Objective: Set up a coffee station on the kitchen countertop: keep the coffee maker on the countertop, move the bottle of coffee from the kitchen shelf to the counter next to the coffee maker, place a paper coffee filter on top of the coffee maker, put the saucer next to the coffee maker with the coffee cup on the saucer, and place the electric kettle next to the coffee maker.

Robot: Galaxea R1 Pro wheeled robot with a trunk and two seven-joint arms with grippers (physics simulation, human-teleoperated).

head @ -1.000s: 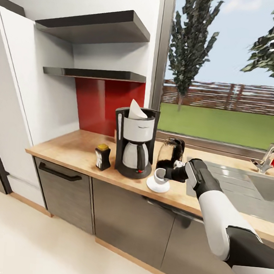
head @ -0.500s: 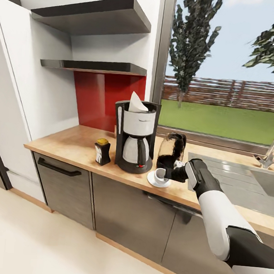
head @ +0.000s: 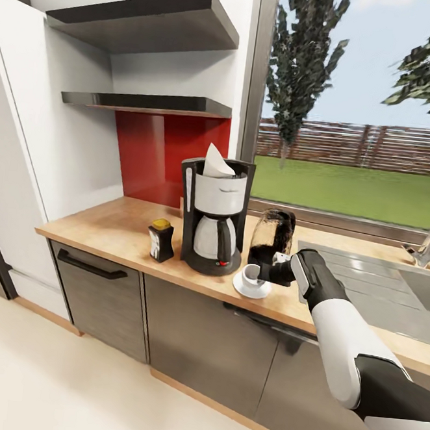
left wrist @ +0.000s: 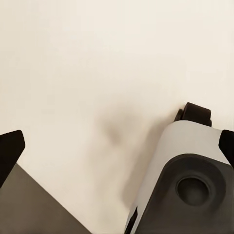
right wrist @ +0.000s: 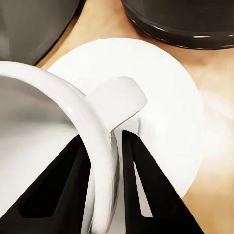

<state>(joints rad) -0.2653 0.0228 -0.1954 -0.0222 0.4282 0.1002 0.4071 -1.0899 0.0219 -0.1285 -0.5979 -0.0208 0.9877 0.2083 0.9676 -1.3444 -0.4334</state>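
Wooden countertop [head: 116, 229] carries the station: a small dark coffee bottle with a yellow lid [head: 161, 241], then the black-and-silver coffee maker [head: 213, 218] topped by a white paper filter [head: 215, 163], placed close for easy reach. Next comes the round white saucer [head: 251, 286] bearing the white coffee cup [head: 251, 275], its wall pinched between the right gripper's [head: 266, 273] jaws, apparently for setting down. Behind stands the dark glass electric kettle [head: 271, 236], crowding any withdrawal. Left gripper's jaws spread apart over pale floor [left wrist: 87, 73].

Bright daylight from window [head: 361, 104]; soft shadows; sharp, wide-angle edge distortion.

Faucet [head: 429, 245] cut off; bottle [head: 160, 241] label unreadable
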